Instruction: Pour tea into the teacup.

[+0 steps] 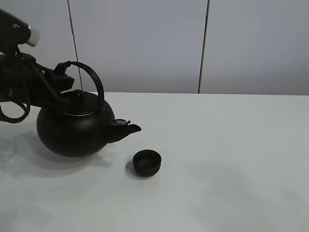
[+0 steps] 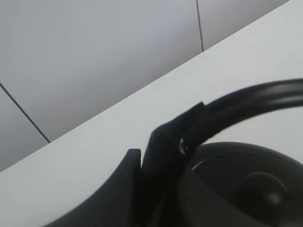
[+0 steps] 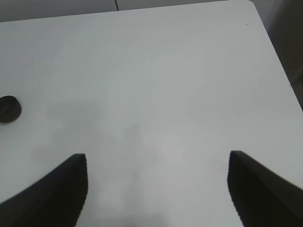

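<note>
Your left gripper (image 1: pixel 64 69), upper left, pinches the kettle (image 1: pixel 75 128) by its handle. The spout points right, slightly up, toward the teacup (image 1: pixel 147 162), which sits upright at lower centre just past the spout tip. Your right gripper (image 3: pixel 156 163) is spread wide over the table (image 3: pixel 180 71), holding nothing.
</note>
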Controlling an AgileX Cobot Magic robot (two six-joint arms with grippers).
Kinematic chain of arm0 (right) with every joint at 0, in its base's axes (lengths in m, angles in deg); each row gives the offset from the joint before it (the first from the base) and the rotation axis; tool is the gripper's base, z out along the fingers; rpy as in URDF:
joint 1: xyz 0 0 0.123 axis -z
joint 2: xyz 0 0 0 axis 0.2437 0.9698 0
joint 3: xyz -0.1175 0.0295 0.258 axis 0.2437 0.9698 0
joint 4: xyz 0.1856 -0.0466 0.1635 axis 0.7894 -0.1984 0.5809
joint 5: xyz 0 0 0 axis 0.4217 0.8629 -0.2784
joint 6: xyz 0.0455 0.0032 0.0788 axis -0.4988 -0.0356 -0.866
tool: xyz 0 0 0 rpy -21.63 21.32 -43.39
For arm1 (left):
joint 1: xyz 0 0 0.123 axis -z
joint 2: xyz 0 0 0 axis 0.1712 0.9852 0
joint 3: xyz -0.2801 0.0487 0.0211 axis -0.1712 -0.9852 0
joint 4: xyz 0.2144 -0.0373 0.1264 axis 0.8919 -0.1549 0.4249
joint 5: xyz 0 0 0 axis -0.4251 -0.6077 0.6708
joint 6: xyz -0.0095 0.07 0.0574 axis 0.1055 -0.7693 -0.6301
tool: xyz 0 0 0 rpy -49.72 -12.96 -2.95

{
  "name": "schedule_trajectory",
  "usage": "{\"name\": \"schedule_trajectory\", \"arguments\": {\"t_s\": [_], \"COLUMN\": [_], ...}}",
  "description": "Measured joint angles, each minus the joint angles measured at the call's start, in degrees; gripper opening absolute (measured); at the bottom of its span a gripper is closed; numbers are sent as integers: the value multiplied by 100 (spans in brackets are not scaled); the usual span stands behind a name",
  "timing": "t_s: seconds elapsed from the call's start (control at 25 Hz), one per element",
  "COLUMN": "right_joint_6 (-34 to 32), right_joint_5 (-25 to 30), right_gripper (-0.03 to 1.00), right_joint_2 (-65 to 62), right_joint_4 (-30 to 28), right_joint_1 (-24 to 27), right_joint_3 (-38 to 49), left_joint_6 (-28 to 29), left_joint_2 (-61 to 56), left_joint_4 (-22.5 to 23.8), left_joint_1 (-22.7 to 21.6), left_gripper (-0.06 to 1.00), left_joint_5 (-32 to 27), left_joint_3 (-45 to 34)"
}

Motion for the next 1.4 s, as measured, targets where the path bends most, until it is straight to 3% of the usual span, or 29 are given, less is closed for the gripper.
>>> {"name": "schedule_trajectory", "arguments": {"t_s": [0.48,1.08,1.4], "right_joint_6": [0,0,0], "right_joint_5": [0,-1,-1], "right_gripper": [56,56,56], "right_joint_2": [0,0,0], "right_joint_4": [0,0,0], "right_joint_1": [0,0,0], "right_joint_3": [0,0,0], "left_joint_6": [0,0,0], "left_joint_2": [5,5,5], "left_joint_4": [53,596,649], "left_joint_1": [14,14,14], "left_gripper": [11,11,11], "left_joint_5": [-111,-266,-282], "left_joint_3": [40,199,199]}}
